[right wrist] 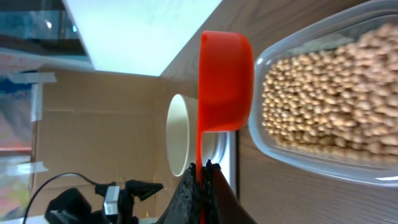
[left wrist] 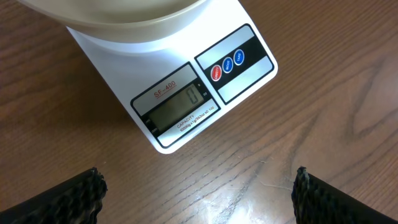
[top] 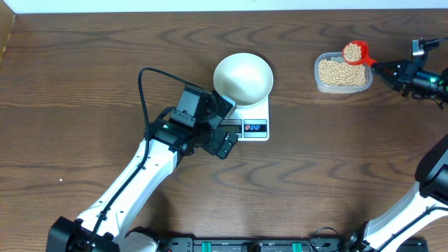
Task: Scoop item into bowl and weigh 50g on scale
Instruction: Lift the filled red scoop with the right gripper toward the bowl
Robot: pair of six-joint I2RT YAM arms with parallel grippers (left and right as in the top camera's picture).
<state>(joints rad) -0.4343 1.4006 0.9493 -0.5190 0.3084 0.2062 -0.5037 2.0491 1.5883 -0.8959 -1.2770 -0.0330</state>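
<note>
Pointing at the display end of the scale, the left tool (left wrist: 199,186) has its jaws spread wide and grips nothing; bare wood of the bench (top: 308,182) shows between its fingertips (left wrist: 74,196). The white digital scale (top: 255,120) lies near the middle of the bench, toward the far edge, and its grey display (left wrist: 180,107) reads 0. The white bowl (top: 243,75) sits on the scale's platform, showing only its plain inside. Further right, near the far right corner, a clear plastic tub (top: 318,74) holds soybeans (top: 343,73). A red scoop (top: 355,52), heaped with beans, is at the tub's far right rim. The right tool (right wrist: 202,180) is clamped on the scoop's handle.
</note>
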